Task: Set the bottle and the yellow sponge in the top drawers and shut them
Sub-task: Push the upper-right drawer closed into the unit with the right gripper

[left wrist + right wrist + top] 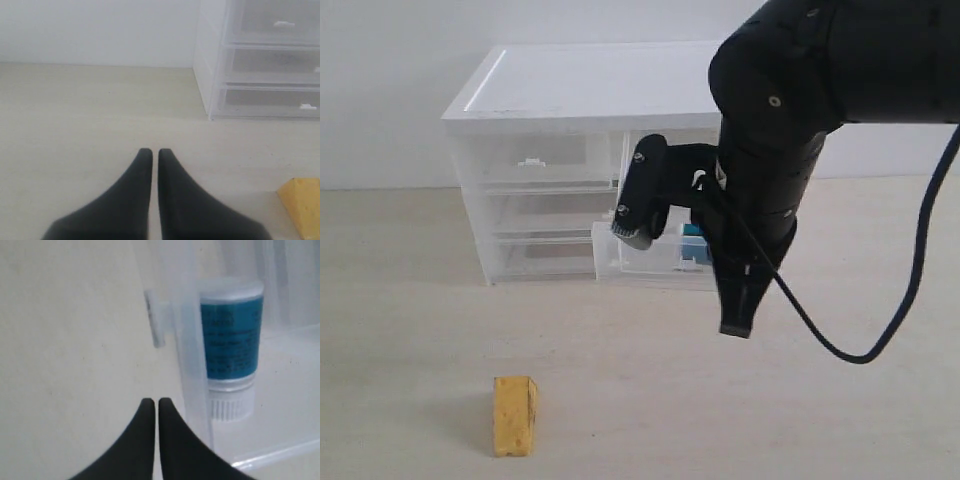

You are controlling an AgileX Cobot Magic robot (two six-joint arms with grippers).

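The teal bottle (231, 347) with its white cap (230, 407) rests inside the pulled-out right top drawer (620, 255), and shows as a teal patch (694, 246) behind my right arm. My right gripper (151, 401) is shut and empty, just outside the drawer's clear front wall (190, 340), next to its white handle tab (156, 320). Its fingers point down at the table (735, 326). The yellow sponge (515, 415) stands on the table in front. My left gripper (151, 151) is shut and empty, well above the table, with the sponge (302, 202) off to one side. The left top drawer (535, 160) is closed.
The white-lidded drawer unit (590, 85) stands at the back against the wall, with two full-width clear drawers (270, 102) under the top ones. My right arm's black cable (840, 350) loops down over the table. Bare table lies around the sponge.
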